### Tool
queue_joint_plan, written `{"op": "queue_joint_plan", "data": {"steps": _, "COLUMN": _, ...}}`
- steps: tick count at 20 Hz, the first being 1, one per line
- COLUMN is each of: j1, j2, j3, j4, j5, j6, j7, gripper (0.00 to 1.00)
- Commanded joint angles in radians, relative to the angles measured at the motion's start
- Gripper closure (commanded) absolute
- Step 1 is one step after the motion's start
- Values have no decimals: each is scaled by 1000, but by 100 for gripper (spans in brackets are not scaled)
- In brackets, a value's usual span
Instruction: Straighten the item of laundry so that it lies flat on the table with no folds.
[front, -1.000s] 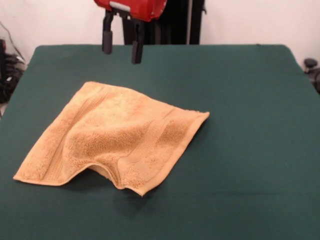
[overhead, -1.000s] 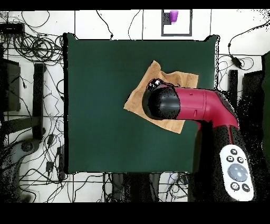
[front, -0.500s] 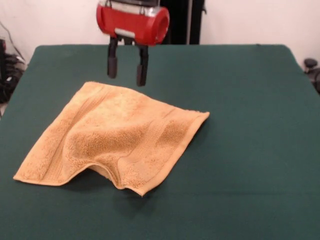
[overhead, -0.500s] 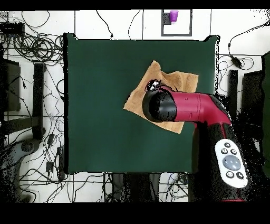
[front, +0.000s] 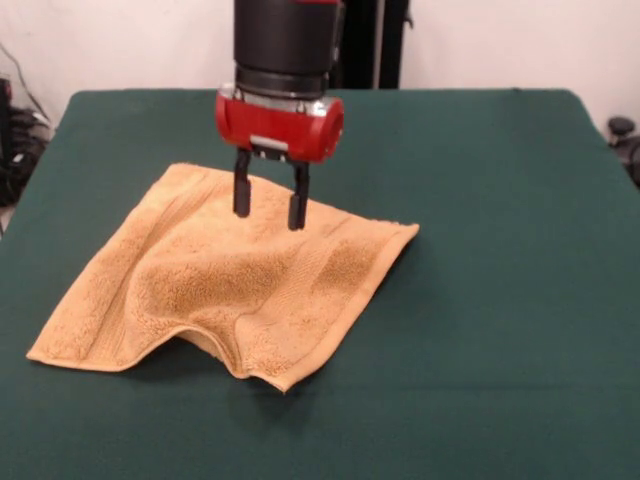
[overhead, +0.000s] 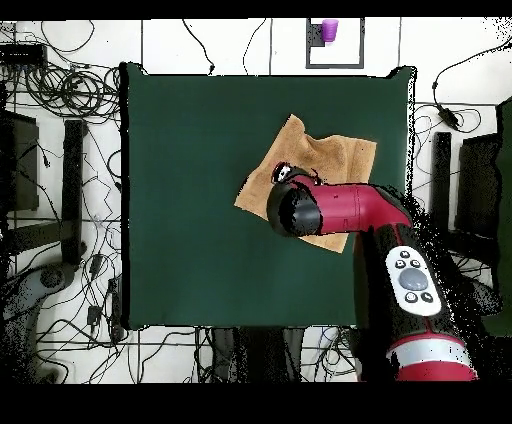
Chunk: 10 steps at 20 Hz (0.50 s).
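The item of laundry is an orange-tan terry towel lying rumpled on the dark green table, left of centre in the front view. A raised fold runs along its near edge and a hump sits in its middle. Paler woven bands show near two edges. My gripper hangs open just above the towel's far part, its two black fingers apart with nothing between them. In the overhead view the towel lies right of centre on the table, and the red arm covers its lower part.
A purple cup stands on the floor beyond the table's top edge in the overhead view. Cables and dark stands lie on the floor to the left of the table.
The gripper has come down, now hanging low over the towel. It stays open. The towel has not moved.
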Motion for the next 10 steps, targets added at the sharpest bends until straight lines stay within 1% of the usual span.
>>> {"op": "queue_joint_plan", "data": {"steps": 1, "j1": 29, "j2": 73, "j3": 18, "j4": 70, "j5": -73, "j6": -21, "j7": -31, "gripper": 0}}
{"op": "queue_joint_plan", "data": {"steps": 4, "j1": 14, "j2": 78, "j3": 36, "j4": 56, "j5": -78, "j6": 25, "j7": -61, "gripper": 0}}
{"op": "queue_joint_plan", "data": {"steps": 5, "j1": -12, "j2": 89, "j3": 65, "j4": 56, "j5": -73, "j6": 41, "j7": -89, "gripper": 0}}
{"op": "queue_joint_plan", "data": {"steps": 6, "j1": -33, "j2": 107, "j3": 88, "j4": 53, "j5": -74, "j6": 40, "j7": -106, "gripper": 0}}
{"op": "queue_joint_plan", "data": {"steps": 8, "j1": -28, "j2": 145, "j3": 80, "j4": 28, "j5": -98, "j6": -3, "j7": -91, "gripper": 0}}
{"op": "queue_joint_plan", "data": {"steps": 10, "j1": -14, "j2": 161, "j3": 64, "j4": 12, "j5": -119, "j6": -25, "j7": -78, "gripper": 0}}
